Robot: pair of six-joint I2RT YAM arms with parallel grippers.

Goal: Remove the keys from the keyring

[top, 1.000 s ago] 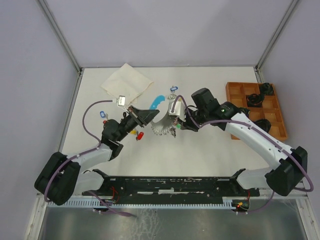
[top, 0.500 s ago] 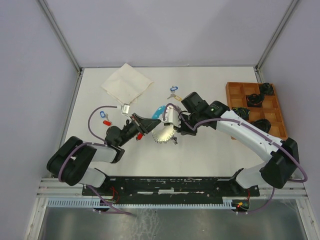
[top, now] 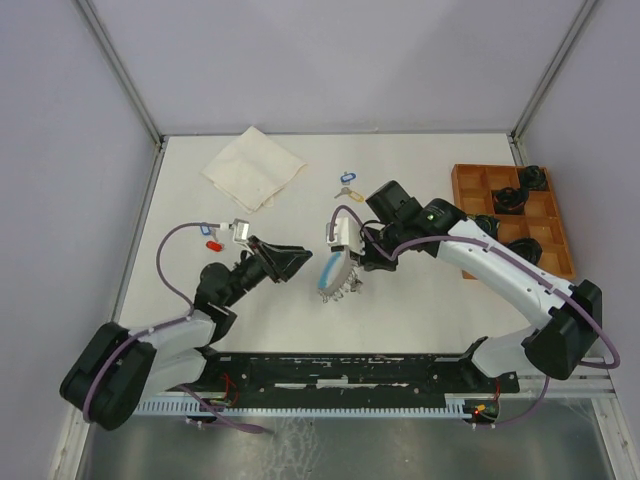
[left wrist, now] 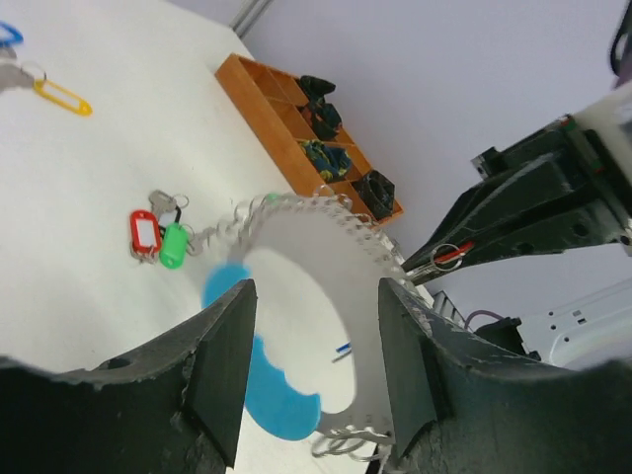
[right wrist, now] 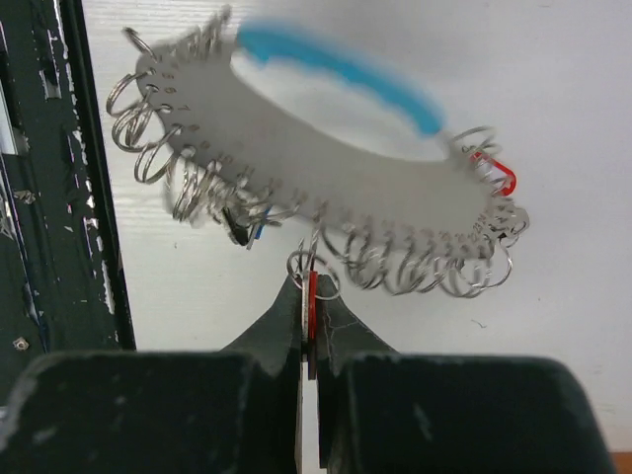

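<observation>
1. Right gripper (right wrist: 311,286): jaws pressed together, pinching a red-tagged key whose ring (right wrist: 314,265) is on the keyring (top: 333,272).
2. The keyring hangs tilted from that grip, mid-table, between the two grippers. I can't tell if its low edge touches the table (top: 420,310).
3. Its blue band (right wrist: 346,69) sits on the side away from the right jaws. More split rings (right wrist: 148,148) line the rest of the rim.
4. Left gripper (top: 296,265): jaws spread with nothing in them. It is near the keyring, pointing at it but apart from it.
5. Keys with a red tag (left wrist: 144,232) and a green tag (left wrist: 174,245) hang from the loop.
6. Loose on the table past the right gripper: a blue-tag key (top: 346,177) and a yellow-tag key (top: 343,192).
7. Another red-tagged key (top: 213,242) lies left of the left gripper.
8. Cloth (top: 253,167) is at the far left, tray (top: 462,215) at the right edge.
</observation>
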